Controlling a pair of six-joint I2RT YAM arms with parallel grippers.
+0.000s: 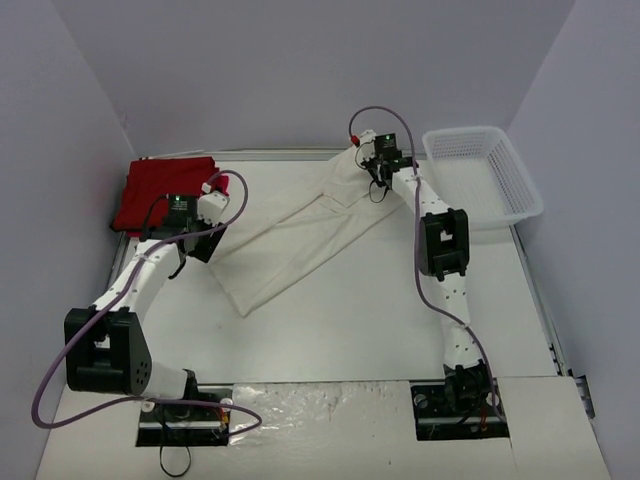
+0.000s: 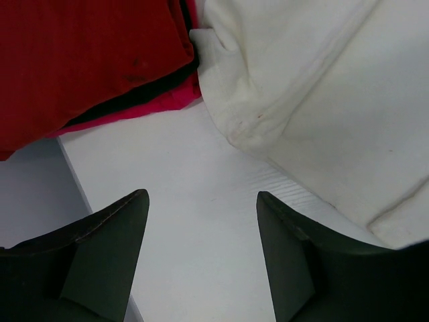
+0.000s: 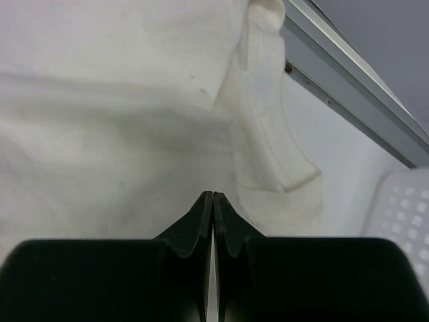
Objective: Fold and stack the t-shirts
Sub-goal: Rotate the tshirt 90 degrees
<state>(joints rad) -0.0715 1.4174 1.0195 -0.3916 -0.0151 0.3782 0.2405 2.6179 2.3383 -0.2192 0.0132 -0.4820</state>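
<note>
A large cream-white t-shirt (image 1: 300,235) lies as a long folded band running diagonally from the table's middle left to the back centre. Bright red t-shirts (image 1: 160,195) lie as a flat bundle at the far left. My left gripper (image 1: 220,190) is open and empty, over bare table between the red bundle (image 2: 87,60) and the cream shirt's edge (image 2: 322,87); its jaws (image 2: 201,194) stand wide apart. My right gripper (image 1: 370,165) is at the shirt's far end, with its fingers (image 3: 213,194) pressed together just over the cream cloth (image 3: 100,134), beside a folded sleeve or collar.
A white plastic mesh basket (image 1: 520,180) stands at the back right, and its corner shows in the right wrist view (image 3: 402,208). A metal rail (image 3: 355,87) runs along the table's back edge. Grey walls enclose the table.
</note>
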